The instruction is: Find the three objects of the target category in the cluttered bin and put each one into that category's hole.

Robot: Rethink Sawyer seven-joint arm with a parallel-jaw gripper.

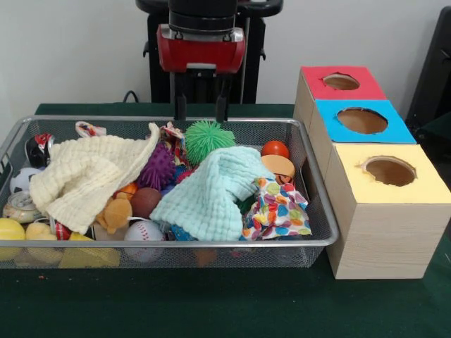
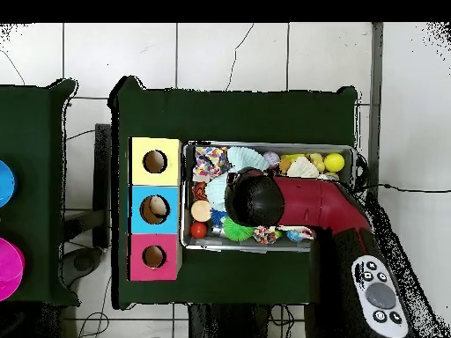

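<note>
The wire mesh bin (image 1: pixel 211 243) holds a heap of toys and cloths; it also shows in the overhead view (image 2: pixel 269 146). A tan-orange animal figure (image 1: pixel 116 211) lies at the front left, partly under a cream cloth. A pale yellow lumpy figure (image 1: pixel 37 231) lies in the front left corner beside a smooth yellow ball (image 1: pixel 10 229). A third figure does not show. My gripper (image 1: pixel 201 107) hangs open and empty over the bin's middle, in front of a green spiky ball. The red-topped hole (image 1: pixel 341 82) (image 2: pixel 154 256) is on the farthest box to the right of the bin.
A cream cloth (image 1: pixel 84 172) and a mint cloth (image 1: pixel 211 190) cover much of the bin. A green spiky ball (image 1: pixel 209 137), a purple spiky ball (image 1: pixel 158 169), a baseball (image 1: pixel 143 232) and patterned fabric (image 1: pixel 278 211) lie among them. Blue-topped (image 1: pixel 361 120) and yellow-topped (image 1: pixel 389 170) holes are nearer.
</note>
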